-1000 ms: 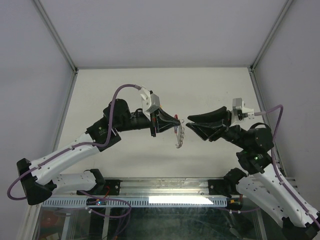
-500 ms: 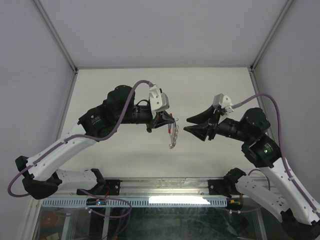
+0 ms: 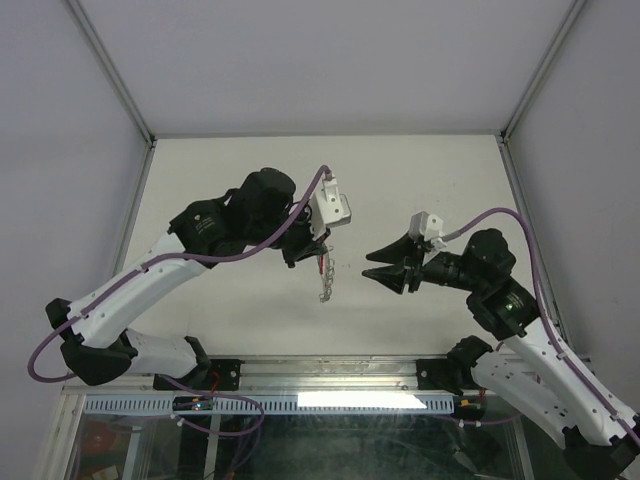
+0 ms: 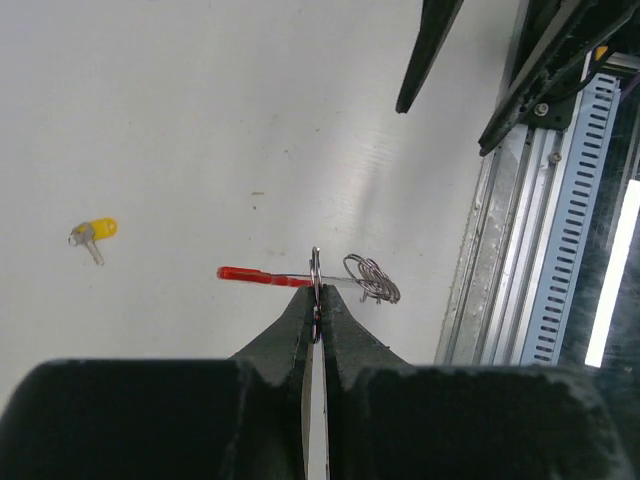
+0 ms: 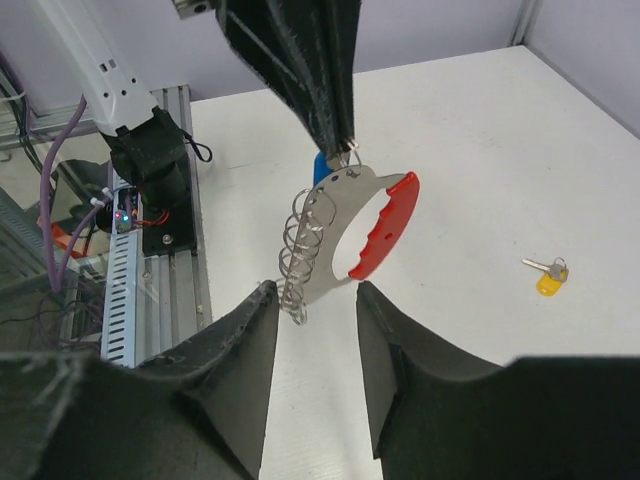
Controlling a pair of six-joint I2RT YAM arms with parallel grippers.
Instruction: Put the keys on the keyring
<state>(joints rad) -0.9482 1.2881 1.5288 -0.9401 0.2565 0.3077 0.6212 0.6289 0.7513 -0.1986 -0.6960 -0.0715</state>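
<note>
Beneath the left claw (image 4: 315, 305) hangs the keyring (image 5: 320, 255), red-edged and silvery.

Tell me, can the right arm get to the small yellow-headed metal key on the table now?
Probably yes. The right gripper is open and empty, and the yellow-headed metal key lies alone on bare table. Only the red-tabbed metal keyring, held up by the left gripper, hangs near its path.

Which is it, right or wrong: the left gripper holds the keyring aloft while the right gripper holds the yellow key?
Wrong on the yellow key. The left gripper does hold the keyring aloft, but the right gripper is open and empty; the yellow key lies on the table, as the right wrist view shows.
</note>
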